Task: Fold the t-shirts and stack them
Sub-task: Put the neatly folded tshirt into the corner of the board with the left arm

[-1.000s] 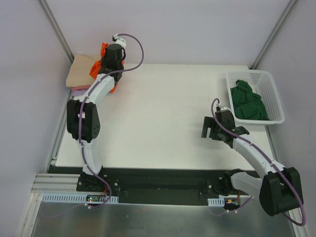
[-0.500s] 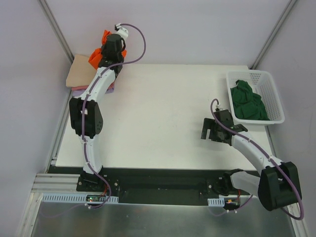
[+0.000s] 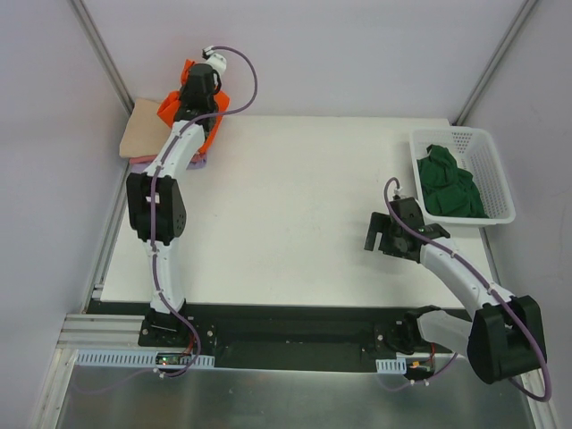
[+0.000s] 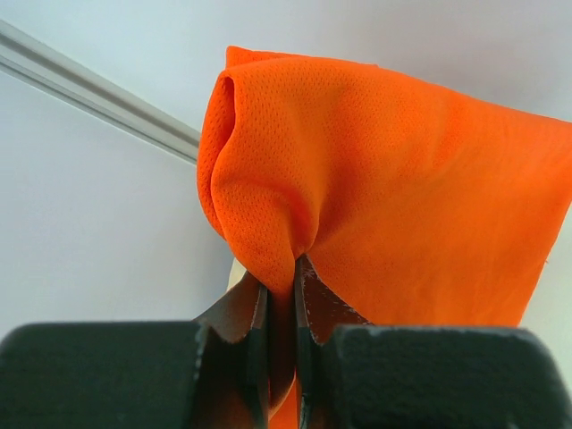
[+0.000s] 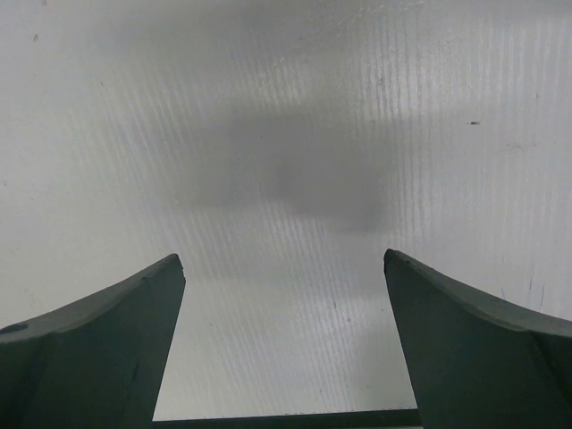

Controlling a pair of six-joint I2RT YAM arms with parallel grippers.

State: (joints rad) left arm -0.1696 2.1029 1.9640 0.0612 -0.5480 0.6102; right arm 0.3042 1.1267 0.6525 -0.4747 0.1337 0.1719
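**Q:** Pale walls and white worktop (image 3: 295, 206), overhead view. Placement of the orange t-shirt (image 3: 170, 107)?

**A:** Bunched at the far left corner, held up over a beige t-shirt (image 3: 141, 132) lying across that corner's edge. Glimpsed beneath the beige: a thin edge of a pink t-shirt (image 3: 141, 162) and a sliver of a lavender t-shirt (image 3: 198, 161). Hidden from above by the wrist housing: the grip itself.

**Q:** Supplied by the left wrist view?

**A:** Left gripper (image 4: 281, 284) pressed almost together on a gathered fold of the orange mesh-knit cloth, with only that fold between its fingers (image 4: 252, 313). Cloth fanned wide above and to the right of the pinch, set against pale wall and a metal frame rail (image 4: 98, 94). Position over the corner and the stack beneath legible only from overhead.

**Q:** And the right side?

**A:** From above, right gripper (image 3: 380, 237) over bare worktop toward the middle right, close to the white mesh basket (image 3: 492, 161) at the far right corner. Crumpled inside that basket: a dark green t-shirt (image 3: 451, 183). Spread of this claw hard to judge from overhead.

**Q:** Settled by the right wrist view?

**A:** Yes. Right fingers (image 5: 98, 344) set wide apart, with only ribbed white surface and a soft shadow between them. No cloth in the grasp.
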